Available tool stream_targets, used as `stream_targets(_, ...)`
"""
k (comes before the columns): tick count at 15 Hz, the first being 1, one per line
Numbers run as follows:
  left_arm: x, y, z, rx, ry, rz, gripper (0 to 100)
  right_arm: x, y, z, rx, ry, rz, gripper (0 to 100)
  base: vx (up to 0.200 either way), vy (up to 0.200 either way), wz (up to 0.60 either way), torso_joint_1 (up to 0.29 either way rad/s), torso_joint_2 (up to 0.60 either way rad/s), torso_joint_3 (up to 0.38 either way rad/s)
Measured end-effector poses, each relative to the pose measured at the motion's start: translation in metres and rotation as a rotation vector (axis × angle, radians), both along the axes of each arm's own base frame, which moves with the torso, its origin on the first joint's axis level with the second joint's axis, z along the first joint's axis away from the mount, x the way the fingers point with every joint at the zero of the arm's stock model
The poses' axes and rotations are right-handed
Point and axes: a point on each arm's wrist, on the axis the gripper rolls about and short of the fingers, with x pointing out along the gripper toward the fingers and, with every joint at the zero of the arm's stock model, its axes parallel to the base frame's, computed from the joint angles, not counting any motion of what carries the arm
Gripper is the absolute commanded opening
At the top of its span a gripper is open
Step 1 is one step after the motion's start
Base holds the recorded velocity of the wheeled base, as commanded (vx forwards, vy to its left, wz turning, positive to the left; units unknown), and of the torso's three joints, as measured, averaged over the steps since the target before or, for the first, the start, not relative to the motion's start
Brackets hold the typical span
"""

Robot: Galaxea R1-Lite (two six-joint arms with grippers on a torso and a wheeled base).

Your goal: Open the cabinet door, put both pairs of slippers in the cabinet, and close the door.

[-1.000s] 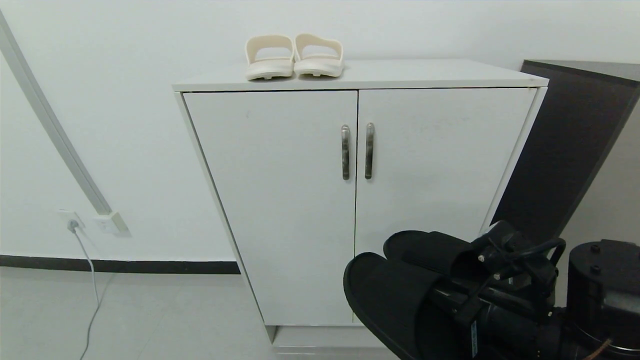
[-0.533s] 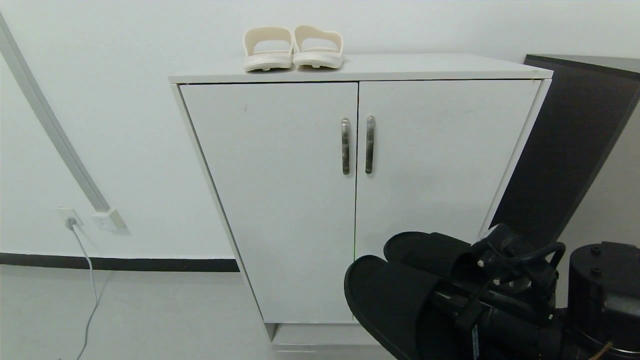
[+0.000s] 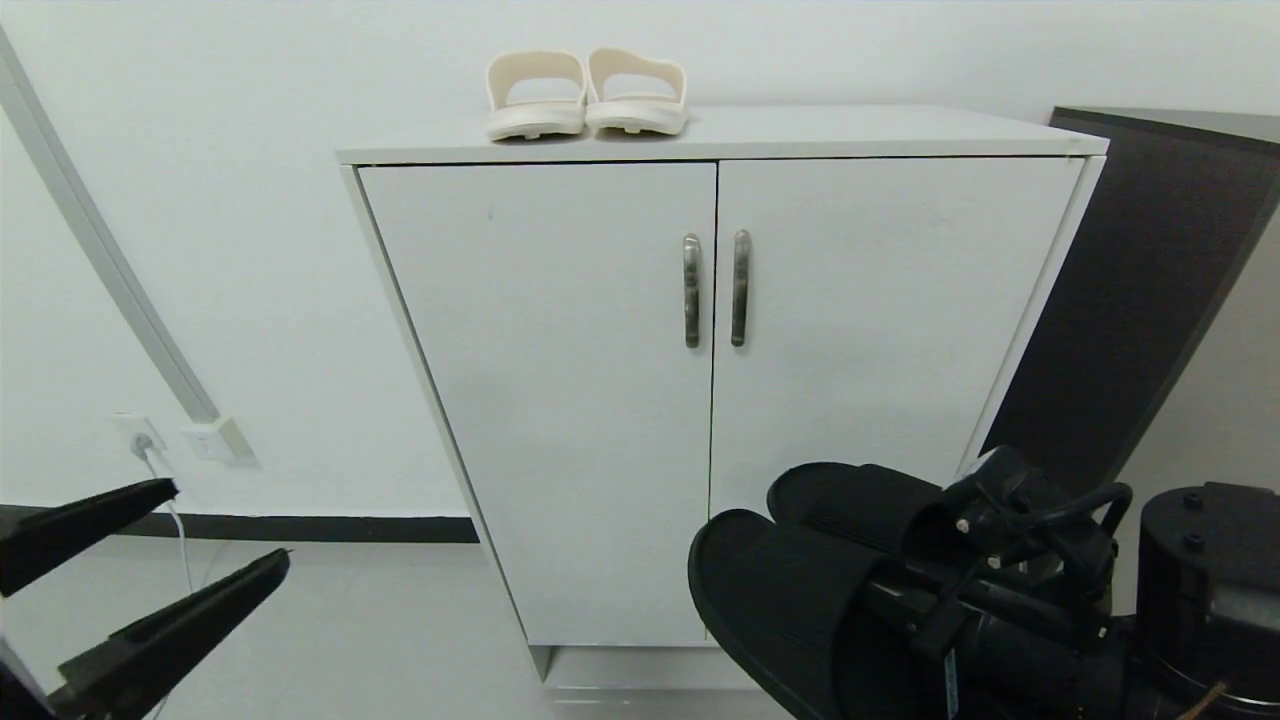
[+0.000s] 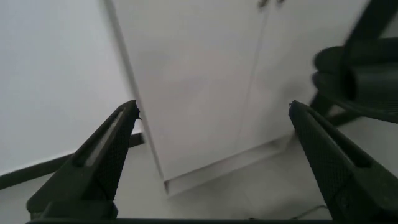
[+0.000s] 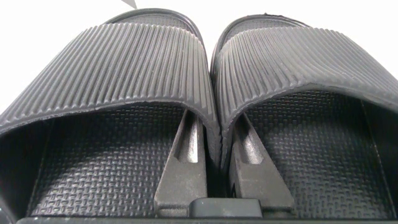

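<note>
Right tool point(image 5: 216, 127) clamps black slippers point(image 3: 800, 570); left tool point(image 3: 230, 520) gapes near closed cabinet point(image 3: 560, 400)

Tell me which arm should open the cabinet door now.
Left. The left gripper is open and empty, low to the left of the cabinet, while the right gripper is shut on the black slippers. Both doors are closed, so the free arm looks better placed for the handles.
</note>
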Motion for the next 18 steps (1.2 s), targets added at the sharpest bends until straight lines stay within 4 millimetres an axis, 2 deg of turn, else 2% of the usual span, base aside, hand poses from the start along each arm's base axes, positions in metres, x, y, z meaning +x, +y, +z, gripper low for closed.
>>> stream_targets(7, 0.056, -0.053, 0.036, -0.12, 0.066, -0.283, 100, 0.005, 0.007, -0.004, -0.001, 0.01, 0.002, 0, 0.0, 0.0, 0.0, 0.0, 0.0, 0.0)
stream_targets(11, 0.091, -0.106, 0.065, -0.205, 0.08, -0.439, 100, 0.005, 0.008, -0.007, -0.01, 0.017, 0.004, 0, 0.0, 0.0, 0.0, 0.0, 0.0, 0.0)
stream_targets(14, 0.113, -0.141, 0.076, -0.236, 0.097, -0.52, 100, 0.004, 0.008, -0.008, -0.013, 0.019, 0.004, 0, 0.0, 0.0, 0.0, 0.0, 0.0, 0.0)
stream_targets(18, 0.15, -0.176, 0.09, -0.292, 0.107, -0.558, 100, 0.004, 0.007, -0.008, -0.013, 0.019, 0.003, 0, 0.0, 0.0, 0.0, 0.0, 0.0, 0.0)
